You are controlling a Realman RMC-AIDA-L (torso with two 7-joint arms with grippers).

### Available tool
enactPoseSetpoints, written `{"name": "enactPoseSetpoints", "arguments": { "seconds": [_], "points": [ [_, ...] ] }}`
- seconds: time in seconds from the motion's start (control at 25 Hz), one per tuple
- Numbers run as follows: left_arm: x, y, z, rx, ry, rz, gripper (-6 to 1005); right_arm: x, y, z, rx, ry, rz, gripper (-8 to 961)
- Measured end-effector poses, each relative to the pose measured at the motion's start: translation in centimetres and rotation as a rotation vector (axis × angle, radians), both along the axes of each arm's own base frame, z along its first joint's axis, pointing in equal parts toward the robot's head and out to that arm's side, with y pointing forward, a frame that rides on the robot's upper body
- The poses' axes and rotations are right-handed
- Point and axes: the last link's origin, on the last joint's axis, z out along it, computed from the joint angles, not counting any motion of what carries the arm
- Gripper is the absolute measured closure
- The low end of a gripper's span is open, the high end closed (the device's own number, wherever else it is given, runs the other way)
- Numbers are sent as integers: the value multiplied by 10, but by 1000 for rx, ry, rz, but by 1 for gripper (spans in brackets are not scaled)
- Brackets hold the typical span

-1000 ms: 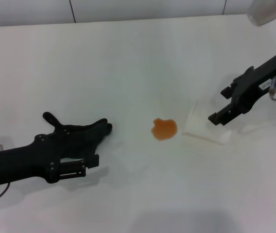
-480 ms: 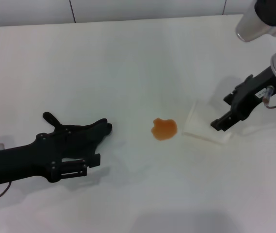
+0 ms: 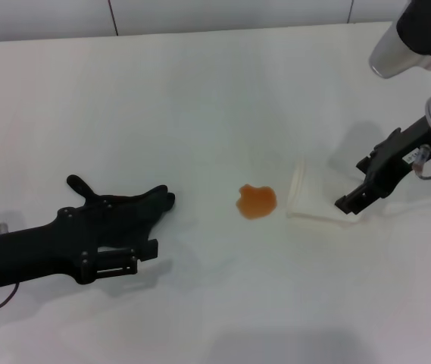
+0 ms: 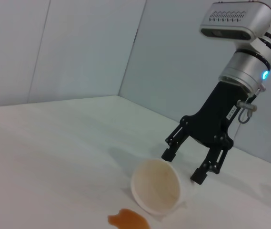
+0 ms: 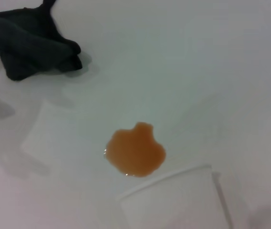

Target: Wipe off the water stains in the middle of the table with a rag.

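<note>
The water stain (image 3: 256,201) is a small orange blob on the white table (image 3: 215,98). It also shows in the left wrist view (image 4: 128,220) and the right wrist view (image 5: 136,152). The black rag (image 3: 135,208) lies at the left, also seen in the right wrist view (image 5: 25,45). My left gripper (image 3: 120,258) rests over the rag's near side. A white paper cup (image 3: 313,199) lies on its side just right of the stain. My right gripper (image 3: 354,186) is open at the cup's base, its fingertips apart in the left wrist view (image 4: 182,167).
The cup's mouth (image 4: 155,186) faces the stain, about a finger's width from it. A grey wall (image 3: 200,11) runs along the table's far edge. My right arm (image 3: 420,38) hangs over the far right corner.
My right gripper has shifted a little right and nearer along the cup, which now lies with its mouth rim showing. The left arm, rag and stain have not moved.
</note>
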Motion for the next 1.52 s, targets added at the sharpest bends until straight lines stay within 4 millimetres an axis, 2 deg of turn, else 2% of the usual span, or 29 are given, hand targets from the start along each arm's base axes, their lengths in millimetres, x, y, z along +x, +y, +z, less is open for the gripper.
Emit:
{"name": "enactPoseSetpoints", "arguments": {
  "seconds": [0.52,1.52],
  "points": [
    [-1,-2,-1,0,-2,6,142,-5,-5,-20,-46,-54,91,100],
    [-2,-2,0,1,-2,11,142,-6,-5,-34,-44,-93,161,100]
  ]
}}
